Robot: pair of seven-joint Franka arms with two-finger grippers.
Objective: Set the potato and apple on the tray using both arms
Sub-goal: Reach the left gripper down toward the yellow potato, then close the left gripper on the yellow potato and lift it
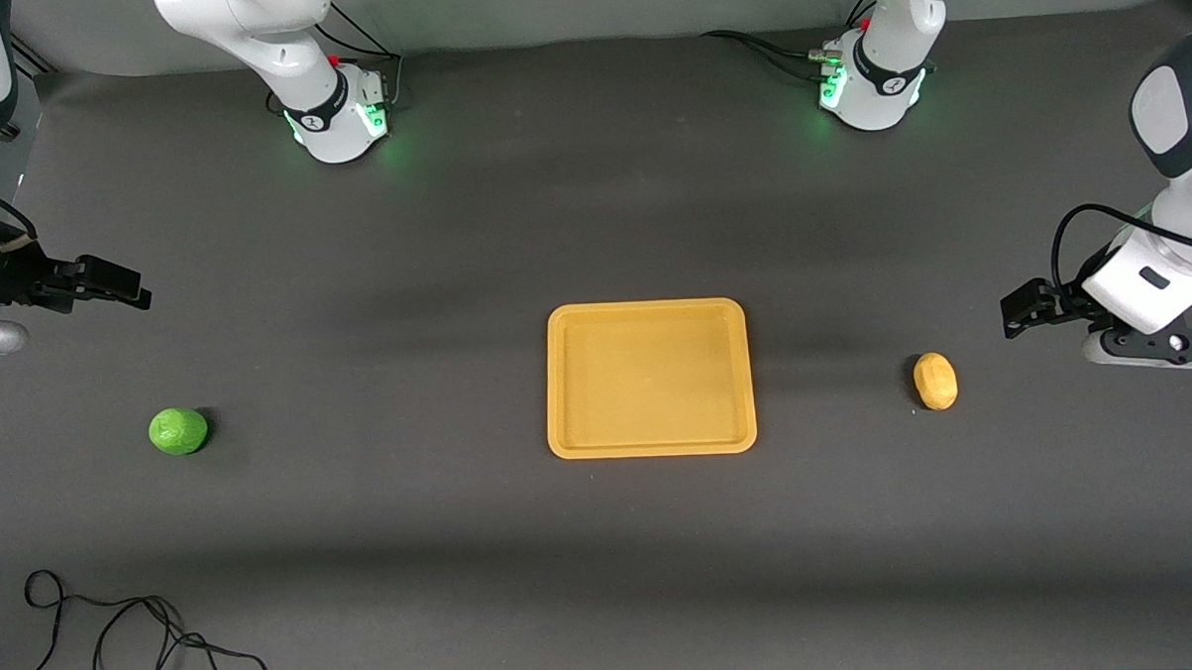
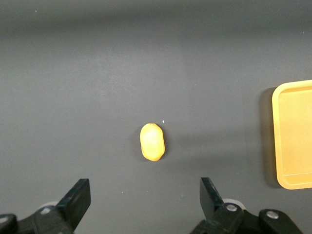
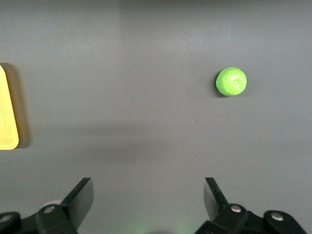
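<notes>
The yellow-orange tray (image 1: pixel 652 442) lies at the middle of the table and holds nothing. The tan potato (image 1: pixel 935 381) lies on the mat toward the left arm's end. The green apple (image 1: pixel 178 431) lies toward the right arm's end. My left gripper (image 1: pixel 1016 312) hangs open and empty in the air beside the potato, at the table's end. In the left wrist view the potato (image 2: pixel 152 142) is ahead of the open gripper (image 2: pixel 145 190), with the tray's edge (image 2: pixel 292 131) at the side. My right gripper (image 1: pixel 123 285) is open and empty over the mat beside the apple (image 3: pixel 231 81), apart from it.
A black cable (image 1: pixel 120 629) loops on the mat at the near edge toward the right arm's end. The arm bases (image 1: pixel 340 116) (image 1: pixel 870 87) stand along the table's edge farthest from the front camera. Dark mat covers the table.
</notes>
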